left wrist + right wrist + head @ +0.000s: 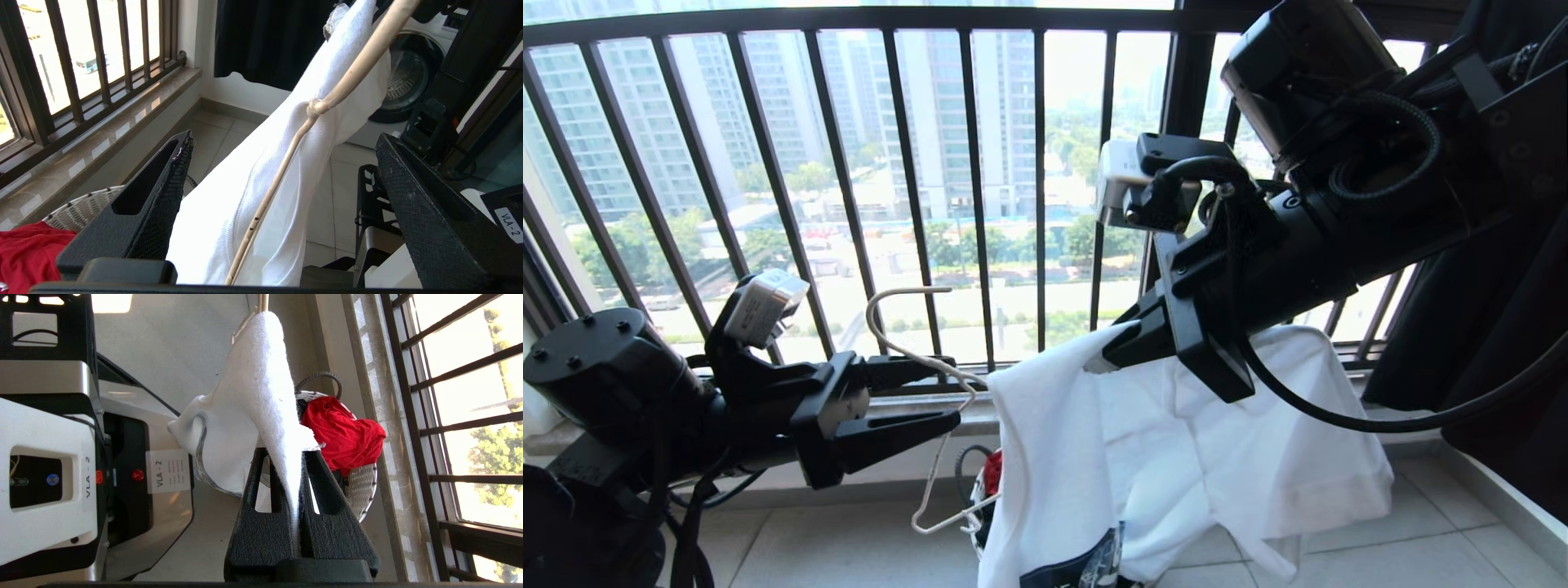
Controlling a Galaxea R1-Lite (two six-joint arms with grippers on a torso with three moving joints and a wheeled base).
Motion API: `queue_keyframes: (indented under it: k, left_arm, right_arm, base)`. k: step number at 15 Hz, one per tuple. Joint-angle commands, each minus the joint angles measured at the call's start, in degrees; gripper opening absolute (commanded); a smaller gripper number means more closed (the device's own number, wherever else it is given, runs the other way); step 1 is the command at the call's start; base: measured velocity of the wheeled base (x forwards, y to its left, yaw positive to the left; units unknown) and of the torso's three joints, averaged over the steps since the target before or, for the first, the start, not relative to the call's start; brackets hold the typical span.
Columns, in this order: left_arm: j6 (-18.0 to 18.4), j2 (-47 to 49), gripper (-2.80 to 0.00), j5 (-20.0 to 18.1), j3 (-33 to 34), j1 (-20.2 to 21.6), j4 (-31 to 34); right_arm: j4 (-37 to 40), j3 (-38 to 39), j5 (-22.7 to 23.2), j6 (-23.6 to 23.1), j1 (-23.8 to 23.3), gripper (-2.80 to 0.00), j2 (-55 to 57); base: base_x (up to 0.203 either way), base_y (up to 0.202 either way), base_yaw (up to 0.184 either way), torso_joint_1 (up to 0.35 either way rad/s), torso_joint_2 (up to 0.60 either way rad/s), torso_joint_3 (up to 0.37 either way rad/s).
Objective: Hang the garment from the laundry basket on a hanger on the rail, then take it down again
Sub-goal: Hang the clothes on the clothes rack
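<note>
Nearest, left gripper (931, 396) sits low at the left of the head view, jaws spread wide, gripping nothing. Cream wire hanger (907, 353) runs through the gap between its fingers (163, 183); contact with either pad cannot be told from these views. Hanger's hook curves up above the gripper, its lower wire drops beside the white T-shirt (1176, 457).

Right gripper (1115, 347) reaches in from the upper right, jaws clenched on a fold of the T-shirt's upper edge, cloth pinched flat between the pads in the right wrist view. Shirt hangs down from that grip, dark blue chest print showing at its lower edge. Hanger's twisted neck lies against the shirt fabric in the left wrist view.

Below and behind the shirt, laundry basket (363, 486) stands on the tiled floor next to the stone ledge, a red garment (347, 435) heaped in it. Farther back, a black curtain (265, 36) hangs by the wall, washing machine (412, 77) near it. Beyond, dark barred balcony railing (915, 163).
</note>
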Motion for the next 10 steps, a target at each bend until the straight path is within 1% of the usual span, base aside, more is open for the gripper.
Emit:
queue_keyframes:
  k: [1, 7, 8, 10]
  left_arm:
    - [-0.3, -0.3, 0.00, -0.3, 0.0, -0.2, -0.5]
    - [0.1, 1.6, 0.00, -0.3, 0.1, -0.2, -0.5]
    - [0.2, 1.9, -2.80, -0.3, 0.3, -0.3, -0.5]
    - [0.7, 3.1, -2.80, -0.4, 0.4, -0.4, -0.5]
  right_arm:
    - [0.1, 0.0, 0.1, -0.2, 0.4, -2.80, 0.3]
    - [0.0, 0.0, 0.2, -0.2, 1.0, -2.80, 0.3]
    - [0.0, 0.0, 0.2, -0.2, 1.0, -2.80, 0.3]
    - [-0.1, 0.0, 0.2, -0.2, 1.0, -2.80, 0.3]
  base:
    - [0.000, 0.000, 0.000, 0.000, 0.00, 0.000]
    - [0.000, 0.000, 0.000, 0.000, 0.00, 0.000]
    - [0.000, 0.000, 0.000, 0.000, 0.00, 0.000]
    - [0.000, 0.000, 0.000, 0.000, 0.00, 0.000]
